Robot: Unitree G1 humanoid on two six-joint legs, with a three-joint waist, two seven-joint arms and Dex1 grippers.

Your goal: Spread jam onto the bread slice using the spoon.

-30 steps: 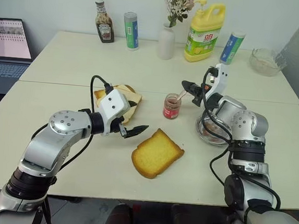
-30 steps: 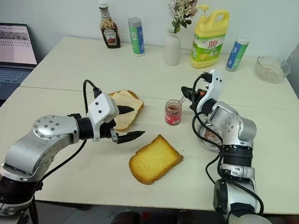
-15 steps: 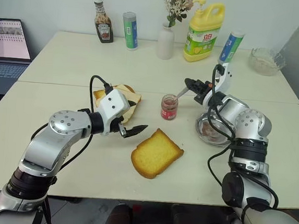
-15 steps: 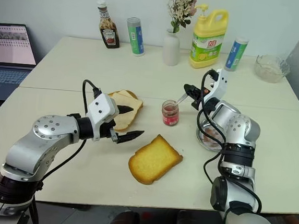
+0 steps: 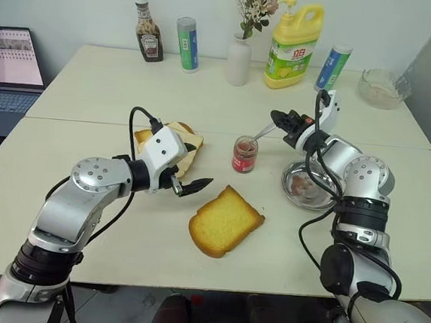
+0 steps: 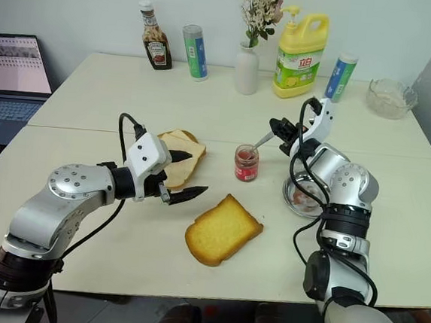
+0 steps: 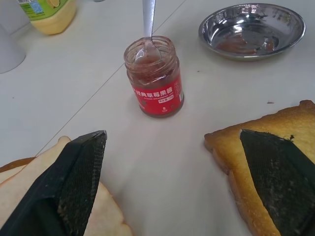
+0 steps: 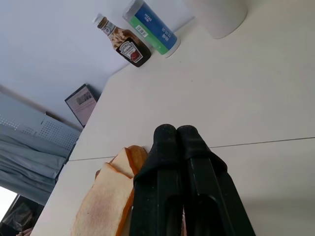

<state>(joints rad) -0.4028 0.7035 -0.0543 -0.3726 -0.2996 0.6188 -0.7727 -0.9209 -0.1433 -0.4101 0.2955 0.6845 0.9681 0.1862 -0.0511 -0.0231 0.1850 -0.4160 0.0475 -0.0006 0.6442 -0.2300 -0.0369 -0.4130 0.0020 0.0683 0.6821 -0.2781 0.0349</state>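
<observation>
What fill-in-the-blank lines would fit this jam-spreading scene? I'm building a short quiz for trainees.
1. The spoon has its bowl dipped inside the ____ of jam.
2. The right gripper is ____ on the spoon's handle.
3. The bread slice lies flat on the table with ____ spread on it so far.
4. The left gripper hovers with its fingers ____.

Missing words: jar; shut; nothing; open

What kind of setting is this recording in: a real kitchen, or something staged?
Probably a staged tabletop in an office or lab, not a kitchen: pale tables pushed together against a bare wall, an open laptop at one side, and dish soap standing beside ketchup.
</observation>
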